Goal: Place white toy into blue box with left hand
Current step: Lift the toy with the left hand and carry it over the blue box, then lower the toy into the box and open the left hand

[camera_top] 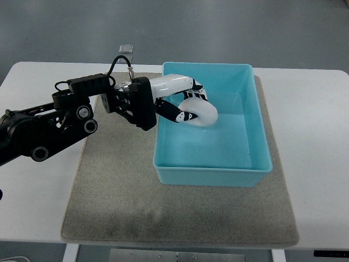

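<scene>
My left hand [188, 103] reaches in from the left over the left wall of the blue box [256, 164]. Its fingers are curled around a white rounded toy [204, 113], which it holds inside the box, above the box floor near the left side. Whether the toy touches the floor I cannot tell. The black forearm [60, 117] stretches across the mat. My right hand is not in view.
The blue box stands on a grey mat [120, 202] that lies on a white table [316, 125]. A small clear object [126, 48] sits at the table's far edge.
</scene>
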`<state>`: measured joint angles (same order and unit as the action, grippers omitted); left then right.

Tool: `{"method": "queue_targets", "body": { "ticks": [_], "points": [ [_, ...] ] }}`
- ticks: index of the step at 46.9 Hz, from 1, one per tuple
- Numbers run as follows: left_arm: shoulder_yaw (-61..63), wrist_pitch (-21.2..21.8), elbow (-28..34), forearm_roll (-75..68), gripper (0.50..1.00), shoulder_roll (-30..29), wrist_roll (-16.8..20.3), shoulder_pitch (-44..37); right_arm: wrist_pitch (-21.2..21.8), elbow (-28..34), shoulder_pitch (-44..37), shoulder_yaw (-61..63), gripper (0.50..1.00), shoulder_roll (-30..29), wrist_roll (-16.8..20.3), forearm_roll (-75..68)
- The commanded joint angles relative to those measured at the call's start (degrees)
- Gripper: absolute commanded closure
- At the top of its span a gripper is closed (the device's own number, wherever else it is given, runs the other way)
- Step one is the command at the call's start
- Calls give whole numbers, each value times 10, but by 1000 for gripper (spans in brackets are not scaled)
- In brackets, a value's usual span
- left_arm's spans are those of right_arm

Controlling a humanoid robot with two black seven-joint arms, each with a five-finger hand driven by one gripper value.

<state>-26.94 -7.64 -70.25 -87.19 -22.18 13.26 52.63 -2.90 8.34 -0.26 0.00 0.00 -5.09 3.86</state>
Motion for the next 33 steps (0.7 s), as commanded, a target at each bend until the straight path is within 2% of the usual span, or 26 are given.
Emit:
{"method": "queue_targets", "body": {
  "ticks": [1, 13, 16, 19, 21, 22, 27, 30, 33],
  "points": [
    [12, 3, 8, 1, 1000, 2, 0, -2, 0, 0, 0, 0, 564, 0, 0, 0],
    [20, 3, 6, 4, 1000, 3, 0, -7, 0, 0, 0, 0, 564, 0, 0, 0],
    [20, 3, 4, 5, 849, 3, 0, -7, 0, 0, 0, 0, 564, 0, 0, 0],
    [20, 4, 4, 6, 772, 3, 0, -7, 0, 0, 0, 0, 564, 0, 0, 0],
    [20, 5, 3, 9, 667, 3, 0, -8, 0, 0, 0, 0, 564, 0, 0, 0],
    [20, 5, 3, 10, 633, 3, 1, -8, 0, 0, 0, 0, 564, 0, 0, 0],
    [19, 6, 2, 11, 611, 2, 1, -10, 0, 0, 0, 0, 564, 0, 0, 0],
    [18, 8, 1, 11, 542, 2, 1, -12, 0, 0, 0, 0, 564, 0, 0, 0],
    [15, 13, 0, 12, 538, 1, 1, -14, 0, 0, 0, 0, 564, 0, 0, 0]
  ]
}}
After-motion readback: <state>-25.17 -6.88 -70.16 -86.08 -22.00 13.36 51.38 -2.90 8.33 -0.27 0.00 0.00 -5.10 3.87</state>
